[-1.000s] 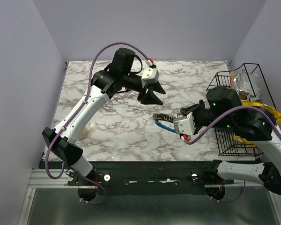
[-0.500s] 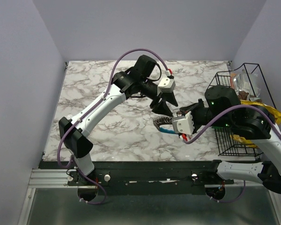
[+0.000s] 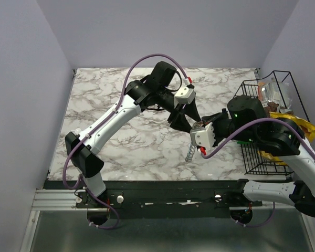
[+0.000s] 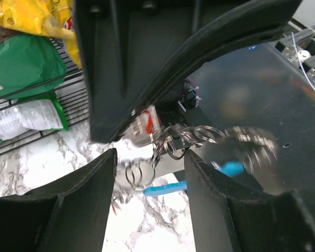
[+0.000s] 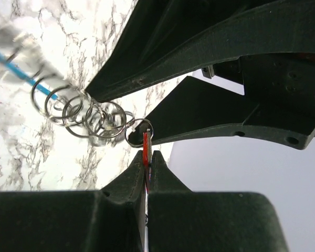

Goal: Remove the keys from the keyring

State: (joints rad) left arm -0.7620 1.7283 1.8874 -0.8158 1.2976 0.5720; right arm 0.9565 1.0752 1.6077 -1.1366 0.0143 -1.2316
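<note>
— Marbled desk, lilac walls, a wire basket of packets at the right edge. Where is the keyring?

— At frame centre, hanging below the right hand. That hand is clenched on a red key. From the pinch a string of small rings leads to the keyring, part blue, part grey. Whether its low end touches the desk I cannot tell.

— And the left hand?

— Released. Its fingers stand either side of the rings, just beside the pinch, and seem to touch nothing.

— Which way does the string run?

— In the top view its long axis goes down and a little left from the right hand. The left hand sits up and left of the pinch, so it is the free one, and it is right there. My guess is that it must close on the rings and pull along that line, away from the key.

— What differs from a second ago?

— Then the left hand was a little apart, up and left of the right one; now it meets the right. The keyring stuck out leftward from the right hand as an open loop; now it dangles. The right hand's grip looks unchanged.
</note>
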